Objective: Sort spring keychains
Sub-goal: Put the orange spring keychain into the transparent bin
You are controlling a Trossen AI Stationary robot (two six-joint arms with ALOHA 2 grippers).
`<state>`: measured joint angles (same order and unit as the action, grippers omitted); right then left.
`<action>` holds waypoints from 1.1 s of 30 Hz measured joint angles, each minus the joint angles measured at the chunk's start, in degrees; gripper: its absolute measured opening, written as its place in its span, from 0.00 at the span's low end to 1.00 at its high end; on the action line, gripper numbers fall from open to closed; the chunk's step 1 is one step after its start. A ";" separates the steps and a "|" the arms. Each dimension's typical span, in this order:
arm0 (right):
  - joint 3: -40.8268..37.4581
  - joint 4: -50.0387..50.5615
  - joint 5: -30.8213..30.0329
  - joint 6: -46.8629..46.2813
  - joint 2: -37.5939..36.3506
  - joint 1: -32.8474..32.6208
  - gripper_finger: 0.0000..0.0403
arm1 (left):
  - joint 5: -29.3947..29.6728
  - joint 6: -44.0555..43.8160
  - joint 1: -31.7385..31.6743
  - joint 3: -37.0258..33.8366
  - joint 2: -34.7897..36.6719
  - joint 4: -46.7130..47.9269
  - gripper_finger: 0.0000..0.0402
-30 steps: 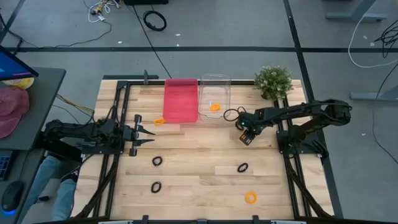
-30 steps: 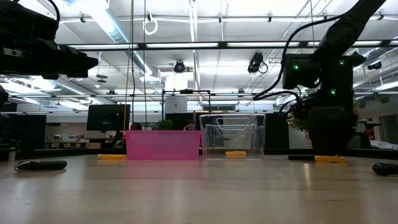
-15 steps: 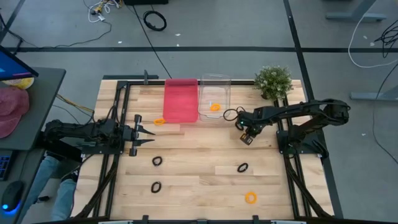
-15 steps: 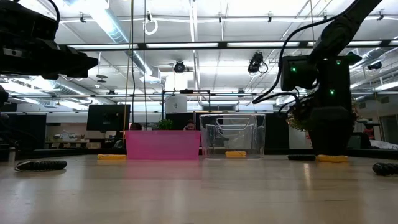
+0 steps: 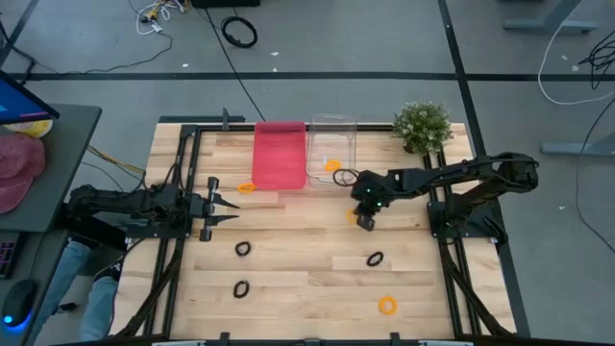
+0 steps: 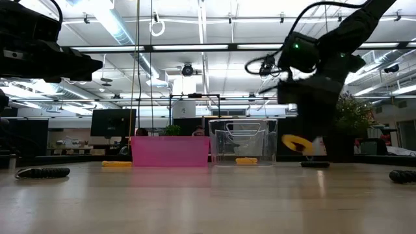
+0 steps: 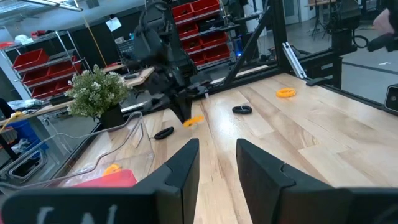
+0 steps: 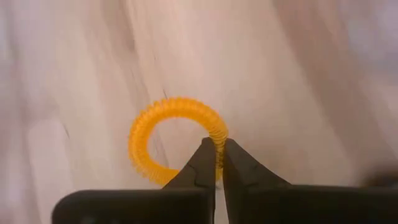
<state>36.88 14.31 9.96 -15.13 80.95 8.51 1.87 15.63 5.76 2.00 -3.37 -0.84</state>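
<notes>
- My right gripper (image 8: 217, 163): fingers pinched on the coil of an orange spring keychain (image 8: 177, 140), lifted clear of the table (image 5: 288, 279), near the clear bin (image 5: 332, 144)
- My left gripper (image 5: 231, 205): waiting at the table's left side, fingers a little apart, holding nothing
- Clear bin: one orange keychain (image 5: 332, 165) inside, so I judge this one sorted
- Pink bin (image 5: 279, 154): contents hidden from me
- Orange keychain (image 5: 247, 187) just beside the pink bin: on the table, unsorted
- Black keychains at left (image 5: 242, 249) (image 5: 240, 287): unsorted
- Black keychain at right (image 5: 374, 259), orange keychain (image 5: 387, 306) near the front edge: unsorted
- Judgement: early; most loops left
</notes>
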 joint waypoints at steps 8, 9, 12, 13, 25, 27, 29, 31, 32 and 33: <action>0.02 -18.27 0.37 1.38 -0.04 0.69 0.02 | 0.00 0.01 0.00 0.00 -0.01 0.00 0.28; 0.02 -20.92 0.35 0.72 -0.04 0.99 0.02 | 0.00 -0.01 0.00 0.00 0.01 -0.02 0.28; 0.08 -29.08 0.09 -1.27 -0.05 1.79 0.02 | 0.00 0.00 0.00 0.00 -0.01 -0.01 0.28; 0.09 -31.69 -0.02 -1.62 -0.07 2.01 0.02 | 0.00 0.00 0.00 0.00 0.00 -0.02 0.28; 0.13 -38.95 -25.55 2.23 -0.15 1.21 0.02 | 0.00 0.01 0.00 0.00 0.01 0.00 0.28; 0.13 -38.94 -29.14 2.63 -0.15 0.67 0.02 | 0.00 0.01 -0.01 0.00 0.01 -0.01 0.28; 0.13 -38.98 -32.28 3.61 -0.15 0.40 0.02 | 0.00 0.01 0.00 0.00 0.00 0.00 0.28; 0.13 -39.62 -35.42 4.79 -0.15 0.62 0.02 | 0.00 0.00 -0.01 0.00 0.01 0.00 0.28; 0.13 -40.70 -36.71 5.14 -0.15 0.99 0.02 | 0.00 0.01 -0.01 0.00 0.01 -0.01 0.28; 0.13 -42.02 -37.35 5.21 -0.15 1.58 0.02 | 0.00 0.01 -0.02 0.00 0.01 0.00 0.28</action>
<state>37.01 -27.71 -27.39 -9.92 80.79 10.09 1.87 15.64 5.74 2.00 -3.36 -0.84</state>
